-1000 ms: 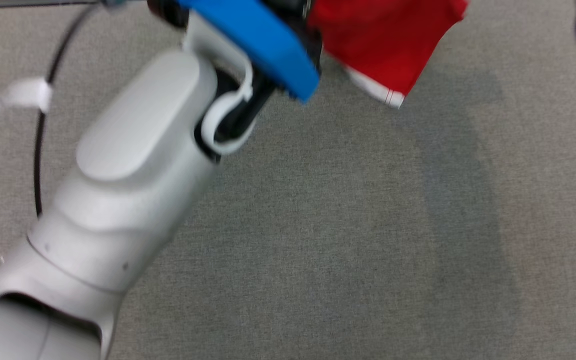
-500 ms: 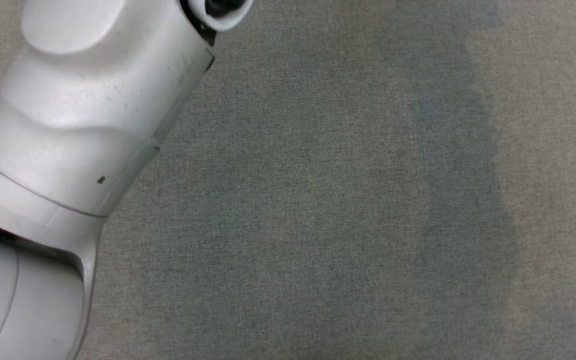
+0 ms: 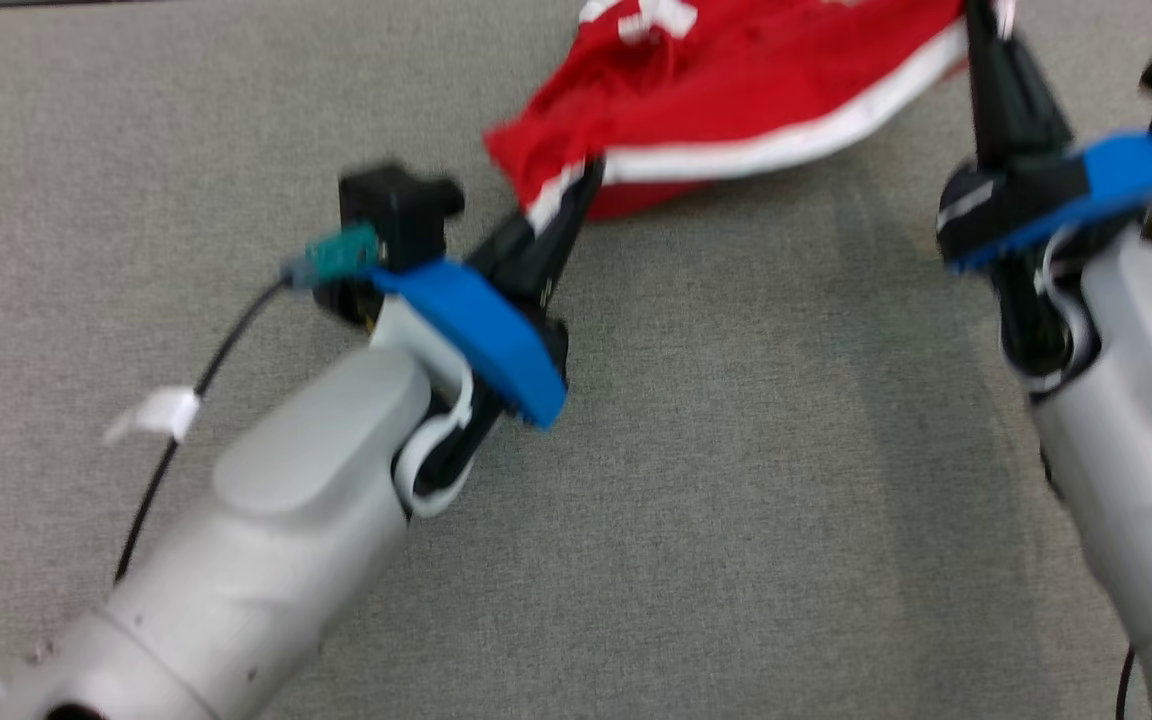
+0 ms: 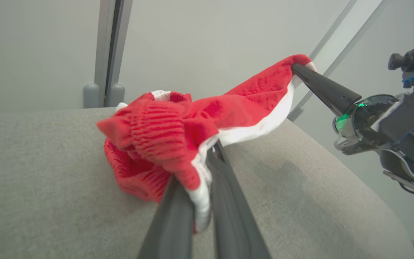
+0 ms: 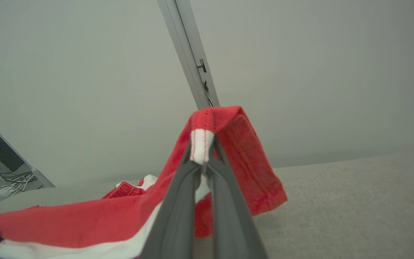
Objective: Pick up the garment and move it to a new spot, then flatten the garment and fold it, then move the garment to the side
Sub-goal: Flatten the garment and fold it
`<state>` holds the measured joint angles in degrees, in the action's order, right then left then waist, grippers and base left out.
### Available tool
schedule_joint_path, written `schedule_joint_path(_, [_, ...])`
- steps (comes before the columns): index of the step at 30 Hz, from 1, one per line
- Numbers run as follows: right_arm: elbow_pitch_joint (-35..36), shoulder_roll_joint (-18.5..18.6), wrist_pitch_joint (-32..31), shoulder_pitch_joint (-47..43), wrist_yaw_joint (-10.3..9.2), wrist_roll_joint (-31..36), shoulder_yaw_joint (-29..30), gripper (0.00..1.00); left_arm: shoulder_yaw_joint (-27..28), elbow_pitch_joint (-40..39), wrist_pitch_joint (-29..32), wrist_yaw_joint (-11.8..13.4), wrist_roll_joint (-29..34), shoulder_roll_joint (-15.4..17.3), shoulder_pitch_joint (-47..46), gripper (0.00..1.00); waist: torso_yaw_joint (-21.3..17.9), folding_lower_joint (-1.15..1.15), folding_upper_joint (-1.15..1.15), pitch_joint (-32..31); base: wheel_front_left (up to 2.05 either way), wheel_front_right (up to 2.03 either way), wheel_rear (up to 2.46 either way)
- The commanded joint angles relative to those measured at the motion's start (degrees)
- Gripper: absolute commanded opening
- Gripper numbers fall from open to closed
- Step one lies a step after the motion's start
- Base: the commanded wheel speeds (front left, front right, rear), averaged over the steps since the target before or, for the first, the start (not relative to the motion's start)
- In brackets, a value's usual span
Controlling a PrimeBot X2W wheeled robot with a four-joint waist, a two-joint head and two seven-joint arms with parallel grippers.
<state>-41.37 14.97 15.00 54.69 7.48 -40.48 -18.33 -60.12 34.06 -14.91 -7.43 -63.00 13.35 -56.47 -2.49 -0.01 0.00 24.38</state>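
Note:
The garment [image 3: 736,90] is red cloth with a white stripe, bunched and partly lifted off the grey cloth-covered table [image 3: 696,480] at the far middle. My left gripper [image 3: 576,195] is shut on its near left end; in the left wrist view the white edge is pinched in the left gripper [image 4: 201,187], and the red bulk of the garment [image 4: 156,136] sags onto the table. My right gripper [image 3: 976,25] is shut on the right end, which it holds up. In the right wrist view the right gripper [image 5: 201,158] clamps a white hem of the garment [image 5: 243,151], and the stripe stretches between the two grippers.
A black cable [image 3: 161,480] with a white tag [image 3: 151,415] hangs from the camera on my left gripper. Behind the table stand a pale wall and a grey post [image 4: 108,54]. Bare grey table lies between and in front of both arms.
The head camera has swung: half a second ago it showed only my left forearm over bare table, now both grippers and the garment. The garment is now stretched between both grippers.

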Motion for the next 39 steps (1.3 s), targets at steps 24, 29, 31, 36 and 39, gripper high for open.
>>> schedule_joint_path(24, [21.82, -5.27, 0.22, -54.31, 0.03, 4.38, 12.45, 0.00, -4.97, -11.85, -0.35, 3.92, 9.34, 3.93, 36.15, 0.00, -0.46, 0.01, 0.00, -13.96, 0.00, 0.00, 0.00])
schedule_joint_path(29, [22.21, -5.97, 0.18, -55.57, 0.03, 4.80, 13.78, 0.00, -5.90, -13.00, -0.06, 4.06, 9.67, 3.78, 37.02, 0.00, -0.46, 0.01, 0.00, -14.87, 0.00, 0.00, 0.00])
schedule_joint_path(31, [22.32, -6.04, 0.01, -55.49, 0.03, 4.82, 14.17, 0.00, -6.35, -13.38, 0.08, 4.04, 9.77, 3.73, 37.25, 0.00, -0.35, 0.01, 0.00, -15.37, 0.00, 0.00, 0.00])
schedule_joint_path(36, [22.40, -5.90, -0.58, -54.96, 0.03, 4.22, 15.33, 0.00, -6.90, -14.74, 0.45, 4.17, 10.05, 3.66, 37.45, 0.00, 0.11, 0.01, 0.00, -16.68, 0.00, 0.00, 0.00])
schedule_joint_path(39, [22.90, -5.45, -0.87, -54.25, 0.03, 4.18, 15.89, 0.00, -7.24, -15.83, 0.50, 4.19, 10.08, 3.43, 37.49, 0.00, 0.34, 0.01, 0.00, -17.23, 0.00, 0.00, 0.00])
